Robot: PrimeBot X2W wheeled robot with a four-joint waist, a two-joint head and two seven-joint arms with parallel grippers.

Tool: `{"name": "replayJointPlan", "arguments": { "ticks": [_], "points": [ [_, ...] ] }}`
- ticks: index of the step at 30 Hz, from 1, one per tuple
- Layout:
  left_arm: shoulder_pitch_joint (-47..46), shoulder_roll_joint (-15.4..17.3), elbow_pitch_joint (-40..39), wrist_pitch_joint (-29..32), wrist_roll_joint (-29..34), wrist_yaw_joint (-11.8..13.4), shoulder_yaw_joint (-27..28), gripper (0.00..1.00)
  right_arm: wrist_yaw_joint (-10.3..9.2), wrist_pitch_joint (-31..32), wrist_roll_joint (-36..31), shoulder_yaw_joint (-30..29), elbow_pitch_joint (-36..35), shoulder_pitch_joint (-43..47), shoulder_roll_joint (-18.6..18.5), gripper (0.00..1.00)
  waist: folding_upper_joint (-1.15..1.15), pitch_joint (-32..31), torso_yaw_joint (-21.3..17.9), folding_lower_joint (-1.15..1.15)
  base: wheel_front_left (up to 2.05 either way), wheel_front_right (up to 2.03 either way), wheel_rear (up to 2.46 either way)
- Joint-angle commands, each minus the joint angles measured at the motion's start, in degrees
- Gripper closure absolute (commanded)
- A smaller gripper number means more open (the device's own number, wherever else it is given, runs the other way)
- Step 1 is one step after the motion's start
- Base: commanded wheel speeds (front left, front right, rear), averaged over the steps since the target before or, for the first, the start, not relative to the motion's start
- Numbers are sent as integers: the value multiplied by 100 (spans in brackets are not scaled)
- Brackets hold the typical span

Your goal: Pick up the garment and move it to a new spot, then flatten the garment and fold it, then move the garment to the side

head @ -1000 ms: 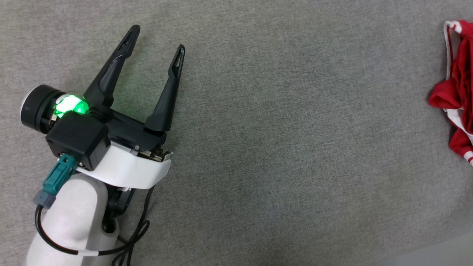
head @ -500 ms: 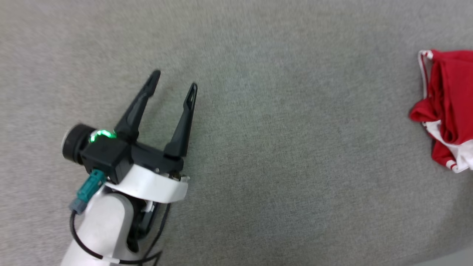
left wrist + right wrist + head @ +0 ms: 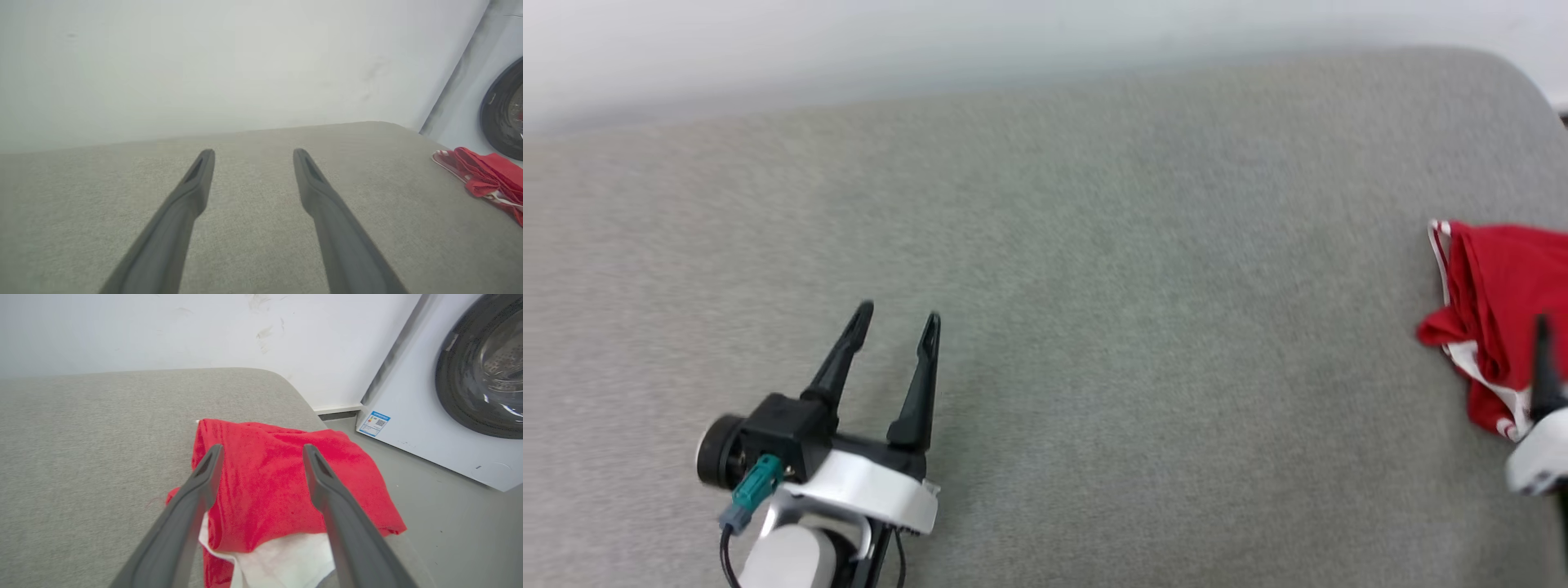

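Grey fabric surface [image 3: 1094,327], rounded at its far corner, is backed by a pale wall [image 3: 931,49] from 10 to 2 o'clock in the head view.

The garment [image 3: 1494,294] is seen at 3 o'clock in that view, folded into a loose packet near the surface's right edge. Red cloth is uppermost, a white part is tucked beneath at the near side, and striped trim is visible along its left border. Any lettering is hidden in the folds.

The left gripper [image 3: 898,313] is found at 7 o'clock in the head view, well apart from the garment. Its fingers are fully open, and nothing is held between them.

The right gripper [image 3: 262,451] is placed at 4 o'clock in the head view, over the packet's near side. Its fingers are parted wide with red cloth seen through the gap, and nothing is gripped. They are not in contact with the cloth.

A white washing machine [image 3: 449,396] with a dark round door is noted at 2 o'clock in the right wrist view, standing on a grey floor [image 3: 449,522].
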Motion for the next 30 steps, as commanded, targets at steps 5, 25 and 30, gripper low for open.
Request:
{"name": "replayJointPlan", "arguments": {
  "ticks": [5, 25, 30],
  "points": [
    [360, -26, 172, -60, -99, 106, 117, 0, -7, 13, 122, 359, -339, 657, 369, 0, 0, -597, 436, 2, 0, 0, 0],
    [1277, 119, 402, -120, -229, 389, 494, 0, -7, 4, 457, 1571, -1972, 1950, 837, 0, 0, -1549, 944, 2, 0, 0, 0],
    [1359, 150, 399, -123, -202, 396, 515, 0, -7, 101, 436, 1523, -2520, 2322, 847, 0, 0, -1599, 907, 2, 0, 0, 0]
  ]
}}
